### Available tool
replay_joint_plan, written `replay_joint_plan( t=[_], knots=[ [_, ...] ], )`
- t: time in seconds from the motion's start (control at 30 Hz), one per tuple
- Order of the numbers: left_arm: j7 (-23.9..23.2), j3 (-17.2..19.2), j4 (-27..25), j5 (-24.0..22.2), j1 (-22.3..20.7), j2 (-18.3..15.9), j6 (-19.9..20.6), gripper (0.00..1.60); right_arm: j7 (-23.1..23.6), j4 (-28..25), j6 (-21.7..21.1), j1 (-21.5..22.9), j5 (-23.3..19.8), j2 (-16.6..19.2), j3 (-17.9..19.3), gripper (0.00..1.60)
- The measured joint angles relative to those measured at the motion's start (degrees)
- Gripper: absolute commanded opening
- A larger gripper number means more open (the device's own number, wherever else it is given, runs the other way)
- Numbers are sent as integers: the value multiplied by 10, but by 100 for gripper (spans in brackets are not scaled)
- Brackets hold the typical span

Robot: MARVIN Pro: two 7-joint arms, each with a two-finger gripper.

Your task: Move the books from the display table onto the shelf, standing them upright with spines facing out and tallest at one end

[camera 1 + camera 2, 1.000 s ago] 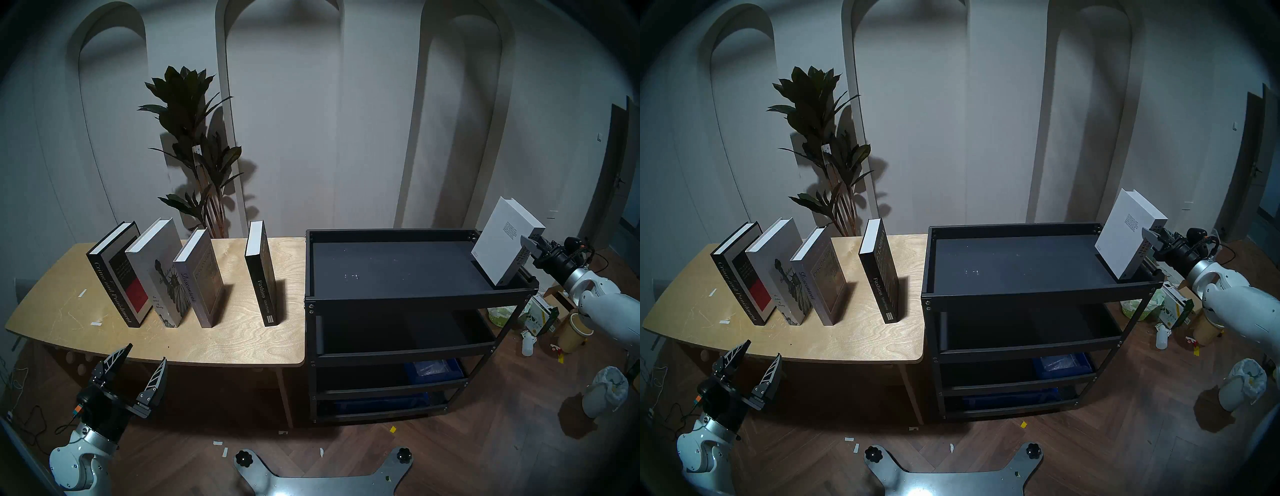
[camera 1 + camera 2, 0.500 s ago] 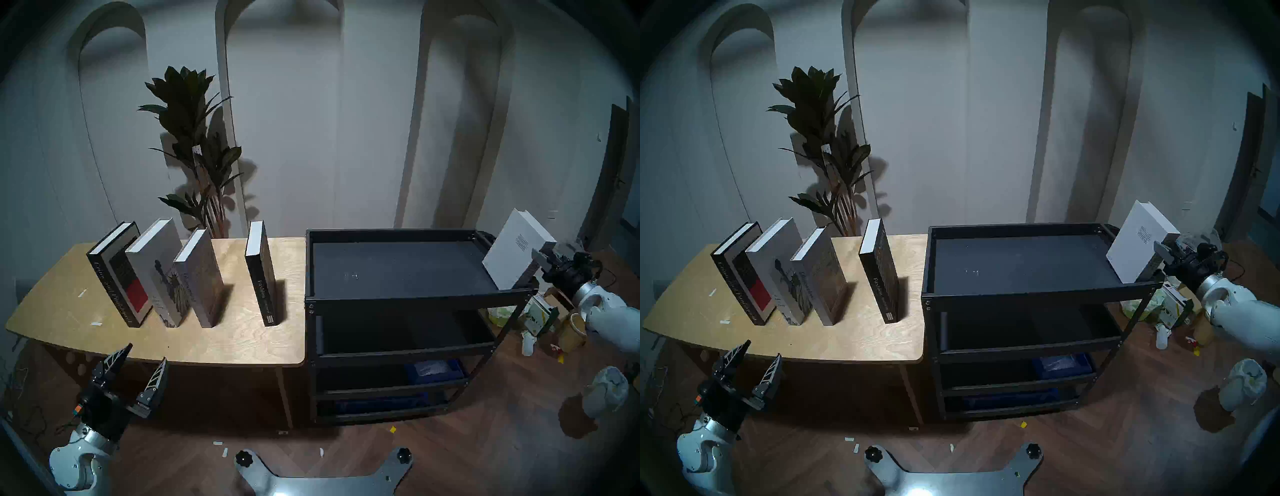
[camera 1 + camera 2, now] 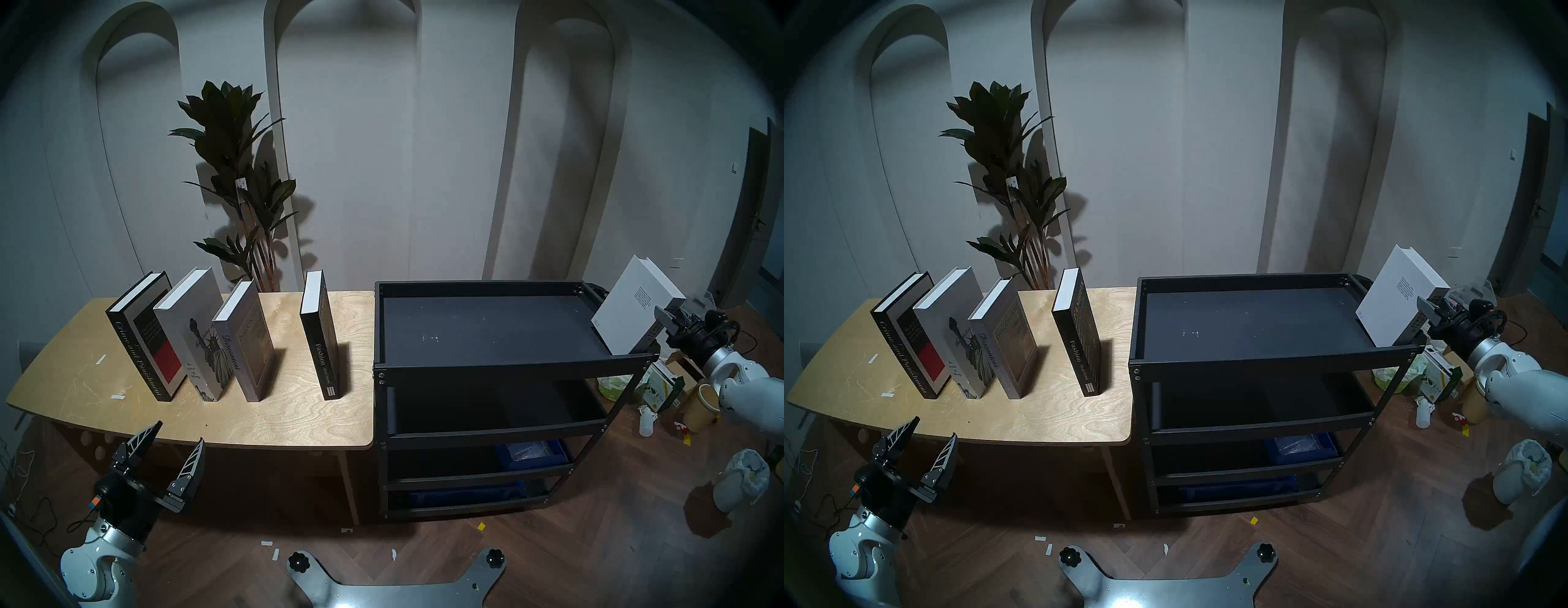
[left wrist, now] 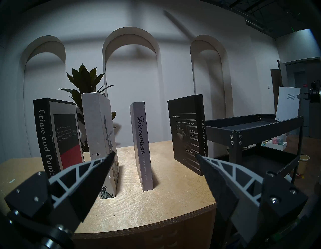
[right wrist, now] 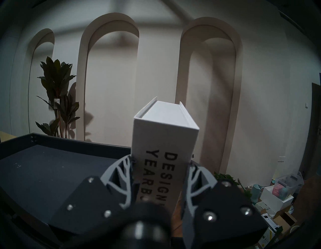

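Clamped in my right claw, white hardcover "Design Hotels Yearbook" tilts at frame right, over the black metal shelf's right rim; my left claw gapes far-off, lower left.

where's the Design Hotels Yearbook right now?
Head view, far right: the white Design Hotels Yearbook is upright in the right gripper, at the black shelf's right end, top tier.

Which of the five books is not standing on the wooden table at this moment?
The white "Design Yearbook" book: the right gripper clamps its spine at the black shelf's right end. The other four stand on the table.
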State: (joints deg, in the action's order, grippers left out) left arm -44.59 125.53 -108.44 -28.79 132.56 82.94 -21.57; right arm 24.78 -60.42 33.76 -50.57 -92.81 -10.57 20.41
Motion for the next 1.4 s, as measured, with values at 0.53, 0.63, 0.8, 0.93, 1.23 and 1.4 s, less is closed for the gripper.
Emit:
replay_joint_plan(
  t=[0.53,0.63,0.8,0.93,1.23,1.4],
  knots=[
    [0,0,0,0,0,0,0,160,-14,17,-26,18,32,-18,6,160],
    [0,0,0,0,0,0,0,160,-18,15,-28,20,39,-18,7,160],
    [0,0,0,0,0,0,0,160,-24,5,-28,24,47,-17,8,160],
    [0,0,0,0,0,0,0,160,-30,-7,-26,25,50,-14,9,160],
    [0,0,0,0,0,0,0,160,-43,-36,5,22,30,2,19,160],
    [0,0,0,0,0,0,0,160,-44,-37,47,22,13,10,38,160]
  ],
)
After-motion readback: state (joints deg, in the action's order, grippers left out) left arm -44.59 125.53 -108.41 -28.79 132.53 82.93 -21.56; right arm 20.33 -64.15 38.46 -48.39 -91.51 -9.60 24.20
